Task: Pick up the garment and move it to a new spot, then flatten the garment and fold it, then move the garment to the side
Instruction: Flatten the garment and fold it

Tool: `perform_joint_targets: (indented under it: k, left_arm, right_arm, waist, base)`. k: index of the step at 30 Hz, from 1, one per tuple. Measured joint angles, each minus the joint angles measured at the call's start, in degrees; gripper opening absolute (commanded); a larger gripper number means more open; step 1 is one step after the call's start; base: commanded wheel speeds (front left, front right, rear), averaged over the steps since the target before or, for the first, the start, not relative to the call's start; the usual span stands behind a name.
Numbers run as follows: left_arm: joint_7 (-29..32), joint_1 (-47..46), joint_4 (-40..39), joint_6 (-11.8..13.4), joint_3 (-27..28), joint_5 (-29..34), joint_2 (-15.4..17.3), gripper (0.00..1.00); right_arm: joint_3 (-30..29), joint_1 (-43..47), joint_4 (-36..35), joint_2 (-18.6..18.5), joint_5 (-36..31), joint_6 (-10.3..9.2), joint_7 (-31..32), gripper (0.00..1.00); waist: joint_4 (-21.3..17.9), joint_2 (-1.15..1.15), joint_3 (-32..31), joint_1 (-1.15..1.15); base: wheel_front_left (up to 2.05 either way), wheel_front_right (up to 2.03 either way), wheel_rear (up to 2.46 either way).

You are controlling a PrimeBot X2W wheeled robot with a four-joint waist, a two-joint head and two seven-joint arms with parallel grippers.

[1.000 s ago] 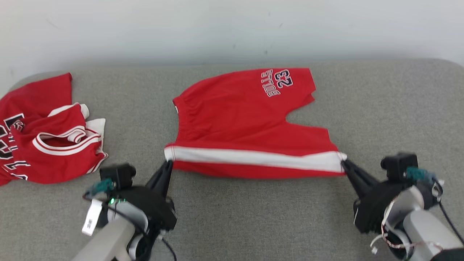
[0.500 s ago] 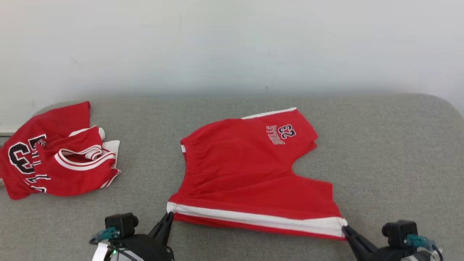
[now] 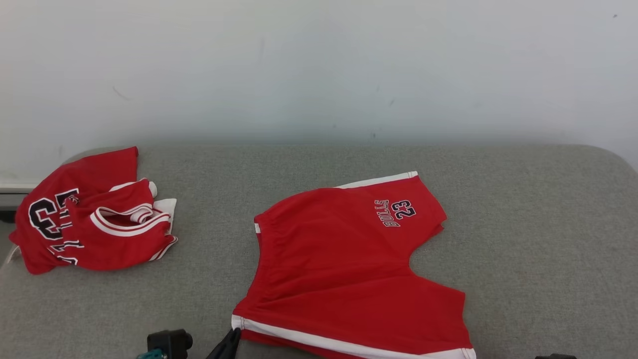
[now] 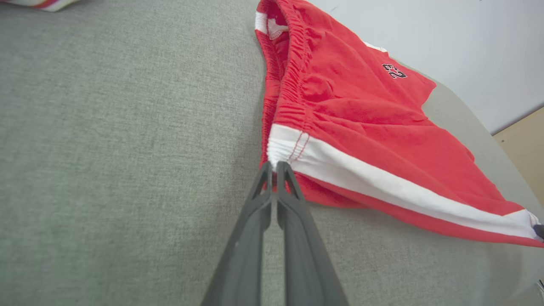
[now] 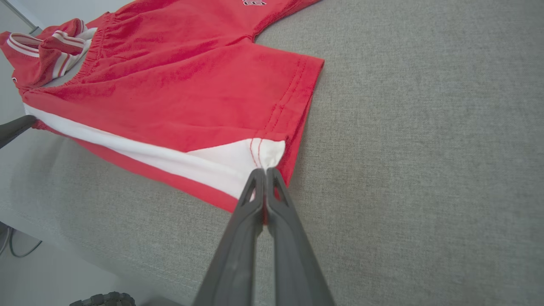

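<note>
Red shorts (image 3: 344,269) lie spread on the grey counter (image 3: 523,224), to the robot's right of a crumpled red jersey (image 3: 94,229) and well apart from it, with the "BULLS 23" print on the leg farther from the robot. The left end effector (image 4: 273,163) is clamped on the waistband end of the white side stripe (image 4: 382,182), the corner nearer the jersey. The right end effector (image 5: 264,171) pinches the hem end of that stripe, the corner farther from the jersey. The stripe runs straight between the two.
</note>
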Motion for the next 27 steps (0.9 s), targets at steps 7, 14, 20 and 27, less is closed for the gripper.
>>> perform_joint_targets:
  k: [7, 14, 20, 27]
  left_arm:
    - [0.00, 4.69, -4.21, 0.30, 1.29, 0.96, 1.98, 0.00]
    - [0.00, 8.07, -8.86, 1.22, 1.99, 2.71, 4.32, 0.00]
    - [-0.01, 8.43, -13.10, 2.44, 3.48, 3.36, 4.46, 0.00]
    - [-0.01, 4.46, -16.06, 3.37, 3.67, 4.13, 4.02, 0.00]
  right_arm:
    - [-0.22, 5.63, -5.43, -1.64, 1.01, -0.19, 1.26, 0.00]
    - [-0.69, 9.45, -11.03, -3.42, 1.26, -1.34, 2.55, 0.00]
    - [-1.64, 6.89, -15.72, -6.19, 1.26, -1.01, 5.20, 0.00]
    - [-2.57, -2.19, -17.70, -11.05, 2.52, 1.04, 11.31, 0.00]
  waist:
    - [0.93, 0.00, -0.87, 0.00]
    - [1.22, 0.00, -1.10, 0.00]
    - [0.91, 0.01, -0.25, 0.00]
    - [0.36, 0.01, 1.89, 0.01]
  base:
    - [0.00, 0.00, 0.00]
    - [0.00, 0.00, 0.00]
    - [0.00, 0.00, 0.00]
    - [0.00, 0.00, 0.00]
